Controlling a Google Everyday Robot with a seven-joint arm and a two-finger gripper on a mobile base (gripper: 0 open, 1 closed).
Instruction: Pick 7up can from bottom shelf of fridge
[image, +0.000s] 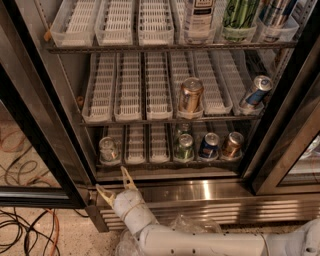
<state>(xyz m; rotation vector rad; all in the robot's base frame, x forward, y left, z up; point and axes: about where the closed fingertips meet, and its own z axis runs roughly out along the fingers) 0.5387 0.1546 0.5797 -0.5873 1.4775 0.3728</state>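
The fridge (45, 125) stands open with black-framed doors and a stainless louvred base. On the bottom shelf (150, 162), the pale silver-grey 7up can (108, 149) stands upright at the front of the far left lane. My gripper (114, 181) is below the shelf, in front of the steel base, just under and slightly right of the 7up can. Its two tan fingers (126, 177) are spread apart and hold nothing. The white arm runs off to the lower right.
On the bottom shelf, right side, stand a green can (184, 147), a blue can (208, 145) and a bronze can (232, 145). The middle shelf holds a bronze can (190, 95) and a tilted blue can (256, 91). Bottles stand on the top shelf. Cables (25, 225) lie on the floor at left.
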